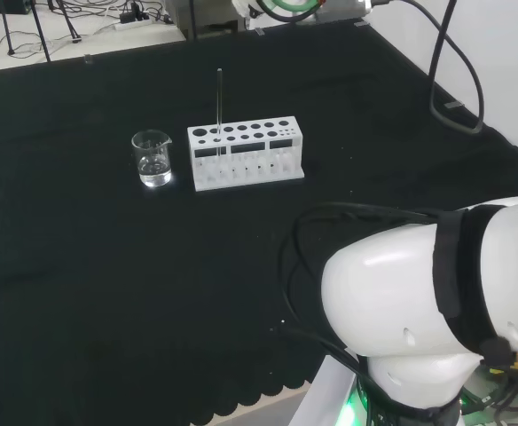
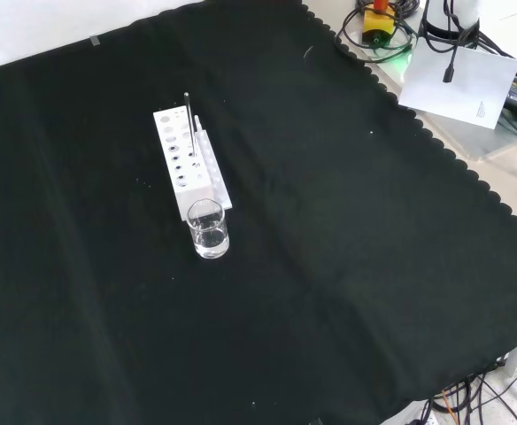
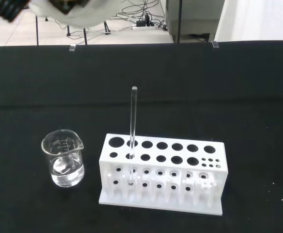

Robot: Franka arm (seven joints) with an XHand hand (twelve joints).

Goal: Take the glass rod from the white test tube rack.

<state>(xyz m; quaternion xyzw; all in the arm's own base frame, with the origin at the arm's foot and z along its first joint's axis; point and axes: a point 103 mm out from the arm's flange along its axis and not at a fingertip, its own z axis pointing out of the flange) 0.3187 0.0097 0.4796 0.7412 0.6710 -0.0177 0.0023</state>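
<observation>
A blurred white and black part of the hand point(image 3: 59, 7) shows at the edge of the wrist view; whether its fingers are straight or curled cannot be told from that much, and it holds nothing that can be seen. It hangs well apart from everything on the table point(image 2: 347, 266), with open black cloth between it and the things.

Ahead of the hand stands the white rack point(image 3: 163, 172), a long block with rows of round holes in its top, resting flat on the cloth. The glass rod point(image 3: 133, 131) stands upright in one of the holes near the rack's end, in the second hole along, and rises well above the top of the rack. Nothing touches the rod or crowds it; the other holes look empty.

Just beside that same end of the rack, apart from it by a small gap, stands a small clear beaker point(image 3: 64, 158) with a little clear liquid in the bottom. In the head view the beaker point(image 1: 153, 158) is to the left of the rack point(image 1: 246, 153) and the rod point(image 1: 219, 111), and the arm's big white link point(image 1: 436, 311) sits at the lower right, well clear of them. In the front view the beaker point(image 2: 208, 228) stands nearer the camera than the rack point(image 2: 189, 164).
</observation>
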